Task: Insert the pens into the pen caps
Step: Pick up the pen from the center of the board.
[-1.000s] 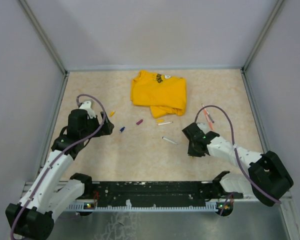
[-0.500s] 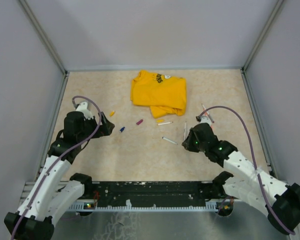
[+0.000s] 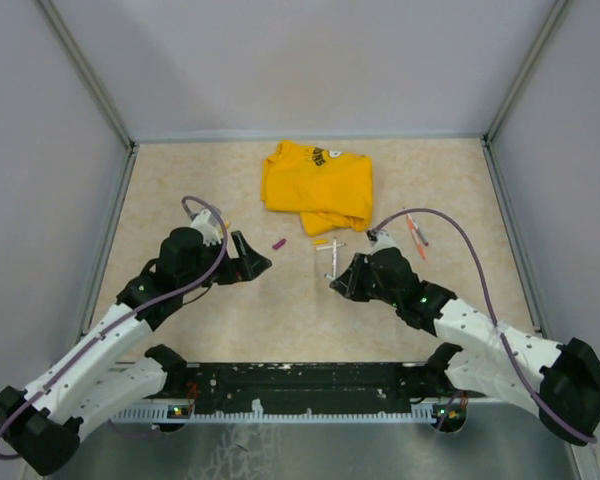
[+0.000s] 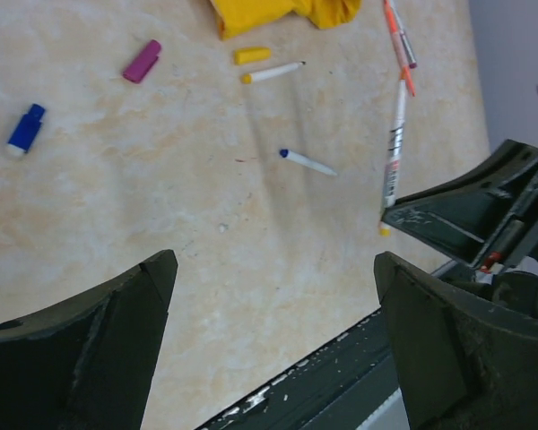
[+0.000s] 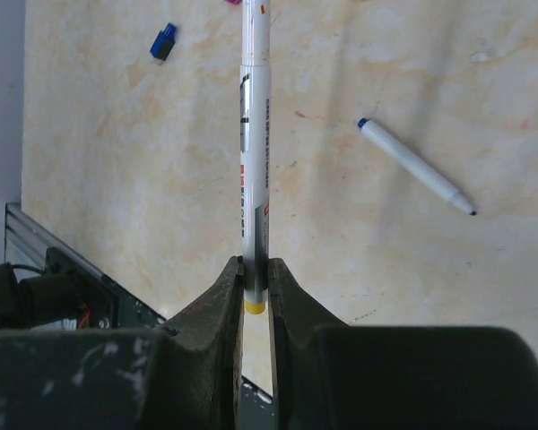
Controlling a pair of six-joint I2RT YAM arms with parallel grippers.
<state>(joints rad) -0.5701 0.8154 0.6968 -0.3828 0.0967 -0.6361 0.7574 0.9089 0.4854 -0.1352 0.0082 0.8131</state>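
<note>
Right fingers [image 5: 222, 309] pinch a pen [image 5: 255, 161] by one end, leaving the other free for capping; left fingers [image 4: 99, 349] wide apart, empty.

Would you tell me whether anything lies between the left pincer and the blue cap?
Nothing visible does. In the left wrist view the blue cap lies alone on the bare table, ahead of the open left pincer and apart from the magenta cap.

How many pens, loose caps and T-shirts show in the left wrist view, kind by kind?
Pens: 5 (yellow-tipped, blue-tipped, one orange, one beside it, one held by the right gripper)
Loose caps: 3 (magenta, blue, yellow)
T-shirt: 1
Total: 9
</note>
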